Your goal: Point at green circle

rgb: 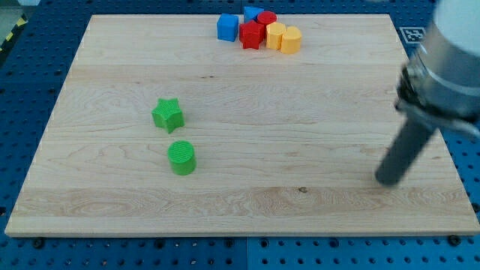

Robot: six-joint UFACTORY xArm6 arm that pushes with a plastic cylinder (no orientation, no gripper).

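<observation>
Tip (389,180) at right, well apart from green circle (181,157); no gripper fitted. Sweep left, clear of green star (168,115).

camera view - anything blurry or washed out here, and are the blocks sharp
In the camera view, the arm at the view's right is soft and blurred, down to my tip; the green circle and green star look sharp, with only faint shadows; the wooden board is evenly lit, without strong glare.
</observation>
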